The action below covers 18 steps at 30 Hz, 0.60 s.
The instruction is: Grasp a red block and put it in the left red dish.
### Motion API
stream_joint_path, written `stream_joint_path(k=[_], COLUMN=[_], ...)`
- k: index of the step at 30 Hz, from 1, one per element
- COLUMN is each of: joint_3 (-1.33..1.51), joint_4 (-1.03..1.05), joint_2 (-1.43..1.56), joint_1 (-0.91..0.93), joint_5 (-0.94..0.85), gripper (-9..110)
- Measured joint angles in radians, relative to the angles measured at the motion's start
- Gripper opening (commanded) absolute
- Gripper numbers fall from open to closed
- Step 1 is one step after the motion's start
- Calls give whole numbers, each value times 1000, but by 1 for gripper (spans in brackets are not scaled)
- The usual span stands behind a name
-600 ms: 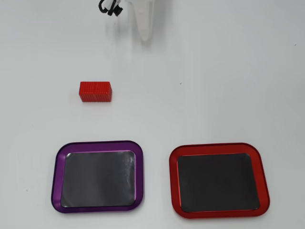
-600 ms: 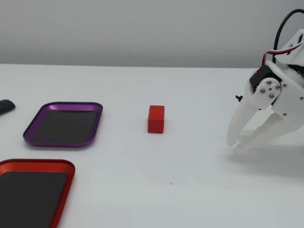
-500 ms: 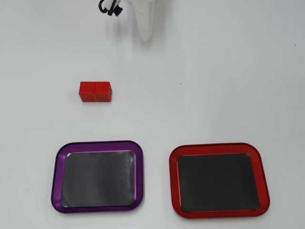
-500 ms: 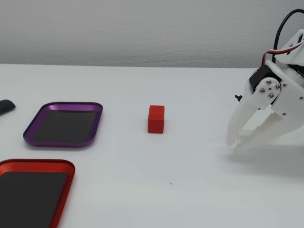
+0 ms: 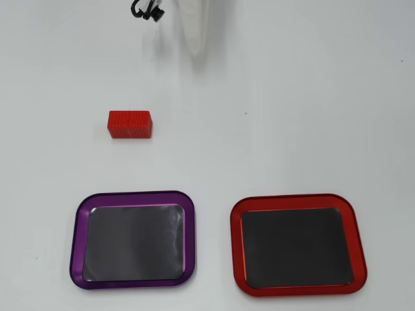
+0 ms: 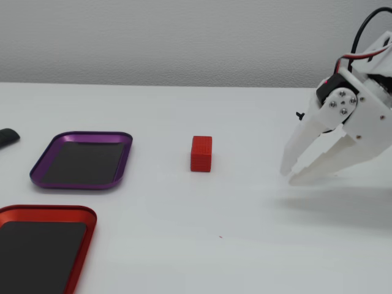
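Observation:
The small red block (image 5: 130,124) lies alone on the white table, left of centre in the overhead view; in the fixed view the red block (image 6: 201,153) is mid-table. The red-rimmed dish (image 5: 297,244) with a dark inside sits at the lower right in the overhead view and the red dish (image 6: 43,248) at the lower left in the fixed view; it is empty. My white gripper (image 6: 291,174) hovers above the table at the right of the fixed view, jaws slightly apart, empty, well away from the block. In the overhead view only the blurred fingers (image 5: 194,32) show at the top edge.
A purple-rimmed tray (image 5: 133,239) with a dark inside sits beside the red dish; it also shows in the fixed view (image 6: 84,160). A dark object (image 6: 7,137) lies at the left edge of the fixed view. Black cables (image 5: 146,9) hang at the top of the overhead view.

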Motion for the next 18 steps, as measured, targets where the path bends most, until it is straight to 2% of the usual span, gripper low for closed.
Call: stream_joint_path(k=[4,8,18], joint_3=[-160,-299,-626], joint_4=[-17,-8,163], joint_2=[-9,-75,-623], joint_1=[-6,-6,2], joint_5=[0,0,0], gripper=[1,9,23])
